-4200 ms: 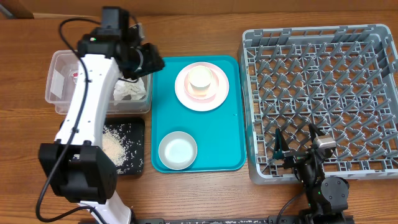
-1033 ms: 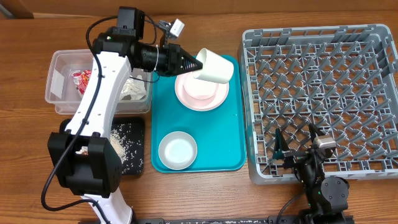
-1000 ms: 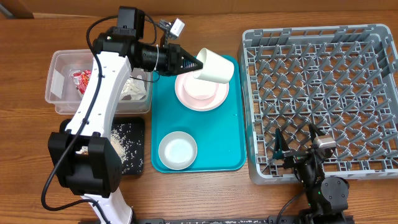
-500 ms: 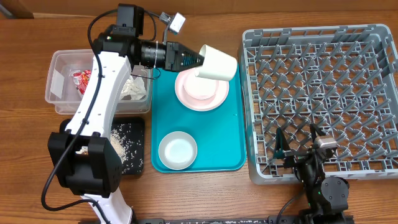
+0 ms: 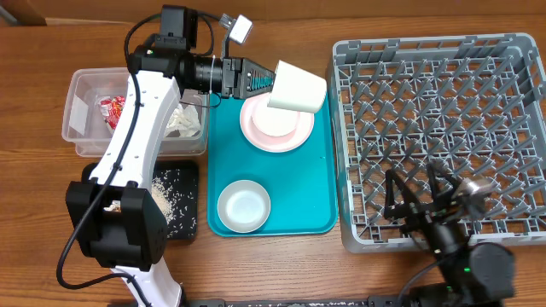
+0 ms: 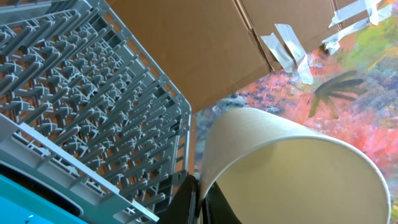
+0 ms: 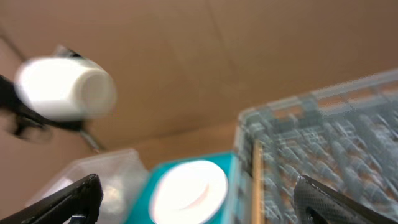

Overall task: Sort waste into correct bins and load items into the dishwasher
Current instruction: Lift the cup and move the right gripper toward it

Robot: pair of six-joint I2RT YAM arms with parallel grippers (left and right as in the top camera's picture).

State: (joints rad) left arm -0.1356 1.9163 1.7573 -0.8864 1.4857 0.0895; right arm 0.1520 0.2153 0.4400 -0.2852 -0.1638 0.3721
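Cup (image 5: 298,88): likely light, stiff, slick, breakable | rim wall pinched by closed left fingers (image 5: 260,81), soundest hold | right fingers (image 5: 390,194) spread, empty

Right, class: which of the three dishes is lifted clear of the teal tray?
The white cup, gripped on its side by the left gripper above the pink plate; the plate and the small bowl both lie on the teal tray.
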